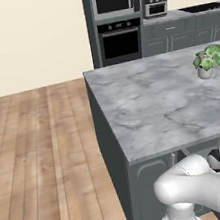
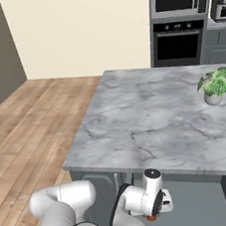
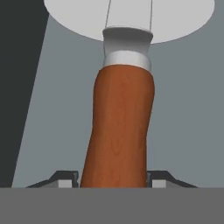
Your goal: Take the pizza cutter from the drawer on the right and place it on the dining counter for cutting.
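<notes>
In both base views we reach low in front of the marble-topped island (image 1: 152, 110), below its edge, so the cutter is not lifted yet. In the hand view the gripper (image 3: 113, 177) has its fingertips on both sides of the pizza cutter (image 3: 120, 127) handle inside the drawer (image 3: 188, 109); we cannot tell if the grasp is already firm. Lifting and carrying it to the dining counter remain.

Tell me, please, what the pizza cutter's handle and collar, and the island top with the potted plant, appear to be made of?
Pizza cutter handle: reddish-brown with faint lengthwise streaks, apparently varnished wood.
Collar above it: smooth pale grey, probably brushed metal, though plastic is possible.
Island top: mottled grey with darker veins and a soft sheen, seemingly polished marble or an imitation.
</notes>
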